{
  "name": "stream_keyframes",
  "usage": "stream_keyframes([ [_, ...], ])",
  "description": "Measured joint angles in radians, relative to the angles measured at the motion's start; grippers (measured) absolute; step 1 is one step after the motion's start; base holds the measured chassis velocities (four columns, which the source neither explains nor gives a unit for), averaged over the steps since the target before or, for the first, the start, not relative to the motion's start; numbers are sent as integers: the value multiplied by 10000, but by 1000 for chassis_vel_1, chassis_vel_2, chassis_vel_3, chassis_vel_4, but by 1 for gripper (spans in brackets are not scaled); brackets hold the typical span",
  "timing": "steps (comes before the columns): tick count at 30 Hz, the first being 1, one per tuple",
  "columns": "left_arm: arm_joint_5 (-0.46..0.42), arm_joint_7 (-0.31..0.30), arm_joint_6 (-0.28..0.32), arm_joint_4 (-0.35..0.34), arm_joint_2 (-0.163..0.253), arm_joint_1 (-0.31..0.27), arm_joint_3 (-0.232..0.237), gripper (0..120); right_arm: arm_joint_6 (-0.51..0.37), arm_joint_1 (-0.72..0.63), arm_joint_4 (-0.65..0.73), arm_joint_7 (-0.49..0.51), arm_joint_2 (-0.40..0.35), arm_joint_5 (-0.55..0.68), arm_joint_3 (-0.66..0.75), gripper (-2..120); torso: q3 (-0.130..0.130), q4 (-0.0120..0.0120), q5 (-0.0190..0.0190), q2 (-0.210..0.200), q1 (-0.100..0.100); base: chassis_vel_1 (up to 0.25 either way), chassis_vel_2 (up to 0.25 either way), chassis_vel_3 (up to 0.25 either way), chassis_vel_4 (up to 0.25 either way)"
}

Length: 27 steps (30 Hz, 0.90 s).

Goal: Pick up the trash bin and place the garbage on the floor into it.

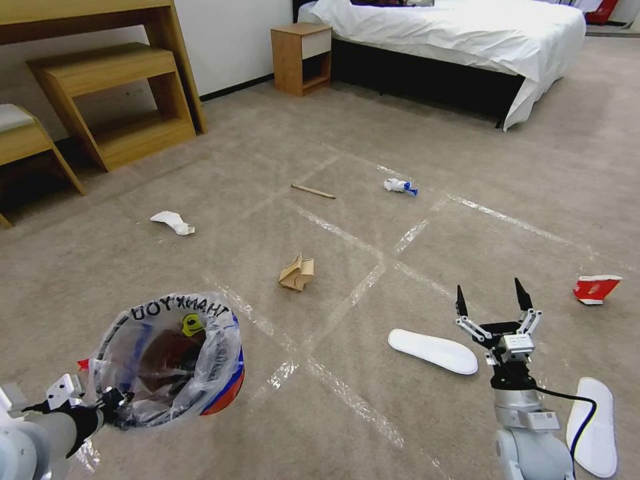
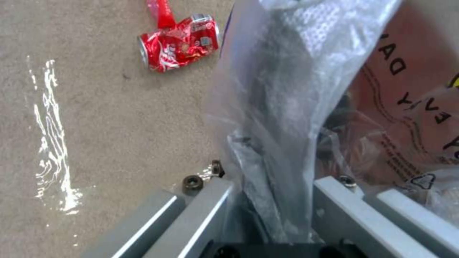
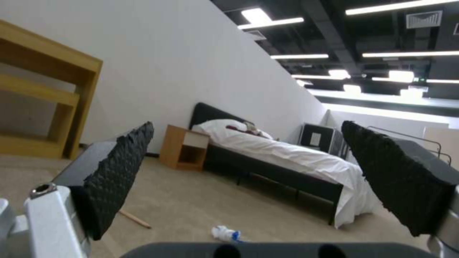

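My left gripper is shut on the near rim of the trash bin, a red-and-blue bucket lined with a clear "THANK YOU" bag, held above the floor at lower left. In the left wrist view the bag runs between the fingers of the left gripper. My right gripper hovers open and empty, just beyond a flat white oblong piece. Garbage lies scattered: a cardboard scrap, crumpled white paper, a wooden stick, a white-blue wad, a red wrapper.
A second white oblong piece lies beside my right arm. A crushed red can lies on the carpet by the bin. Wooden desk shelves stand far left, a nightstand and bed at the back.
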Motion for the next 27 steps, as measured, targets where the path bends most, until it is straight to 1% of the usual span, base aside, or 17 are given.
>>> stream_keyframes([
  [9, 165, 148, -2, -110, -96, 96, -6, 0, -368, 318, -130, 253, -713, 162, 90, 100, 0, 0, 0, 0, 0, 0, 0, 0, 0],
  [14, 303, 300, -59, -105, -203, 76, 31, 0, -462, 422, -199, 294, -884, 286, 127, 100, 0, -1, 0, 0, 0, 0, 0, 0, 0],
  [23, 499, 330, -69, -195, -376, 217, 59, 0, -441, 454, -228, 294, -829, 395, 12, 100, 0, 0, 1, 0, 0, 0, 0, 0, 0],
  [27, 559, 389, -48, -262, -448, 357, -26, 0, -410, 259, 115, 444, -656, 398, 35, 100, 0, 0, 0, 0, 0, 0, 0, 0, 0],
])
